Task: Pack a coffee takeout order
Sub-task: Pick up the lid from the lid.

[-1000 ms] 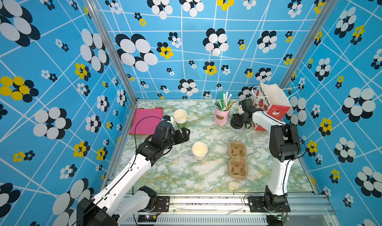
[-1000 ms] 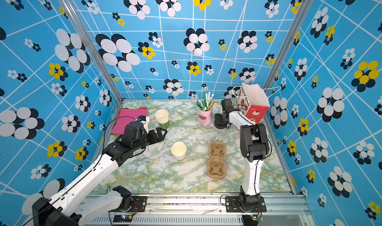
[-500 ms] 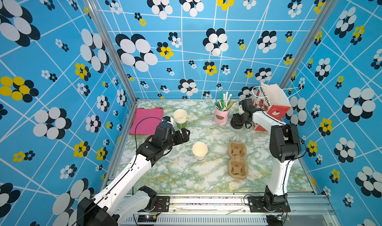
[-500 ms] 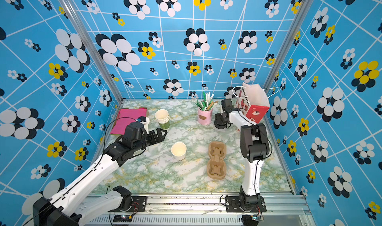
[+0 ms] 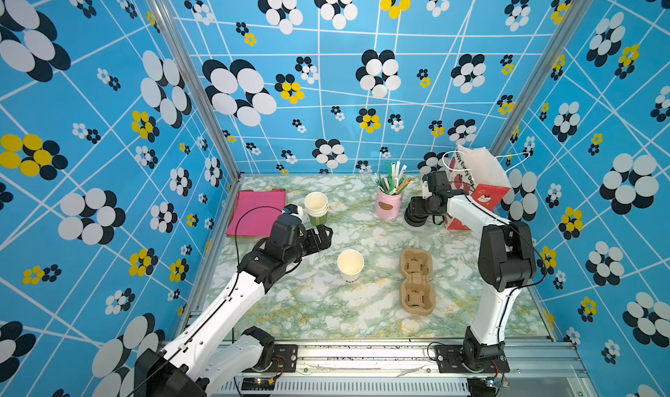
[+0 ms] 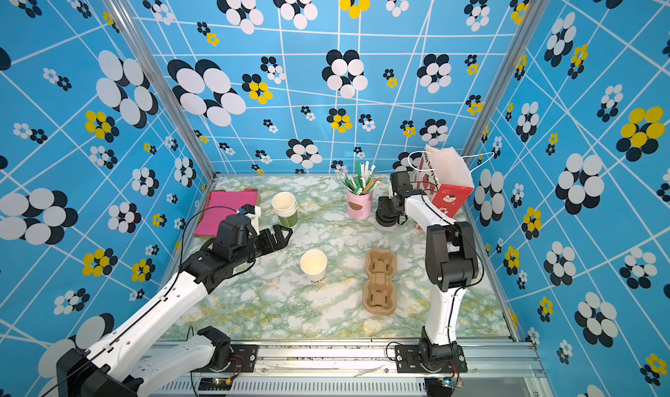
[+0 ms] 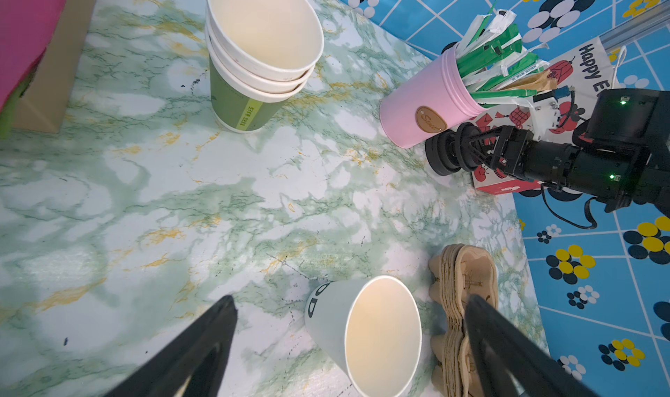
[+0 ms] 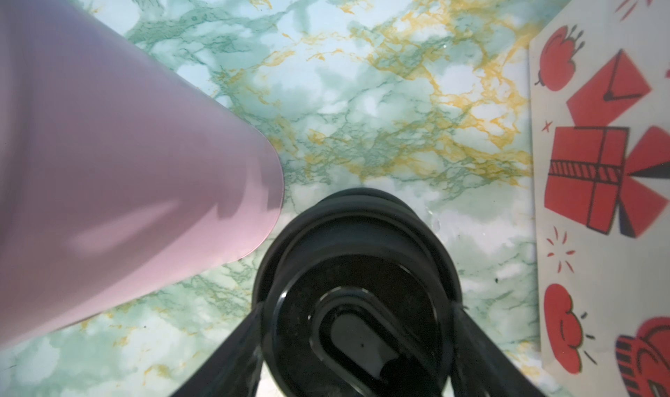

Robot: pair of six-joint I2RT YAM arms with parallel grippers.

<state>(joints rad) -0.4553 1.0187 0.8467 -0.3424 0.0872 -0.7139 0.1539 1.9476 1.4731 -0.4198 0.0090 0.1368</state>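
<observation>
Paper cup (image 5: pixel 350 264) upright and lidless in the middle of the surface (image 5: pixel 308 304), pale, bold black letters on its side only partly legible, something like "OD". Brown cup holder (image 5: pixel 417 281) just beside it, topmost of a nested pile. Left gripper (image 5: pixel 322 239) wide open and empty, hovering between that cup and the stack of cups (image 5: pixel 316 208), the green bottom one marked with a yellow strip of print too small to read. Right gripper (image 8: pixel 359 308) closed on the top lid (image 8: pixel 359 268) of the stack of black lids (image 5: pixel 414 219), between a pink tub (image 5: pixel 388 206) labelled "Sweet", full of wrapped straws (image 5: pixel 393 179), and a gift bag (image 5: pixel 478 181) reading "Happy Every Day". Flat pink napkins (image 5: pixel 257 210) in the far corner on the left arm's side.
</observation>
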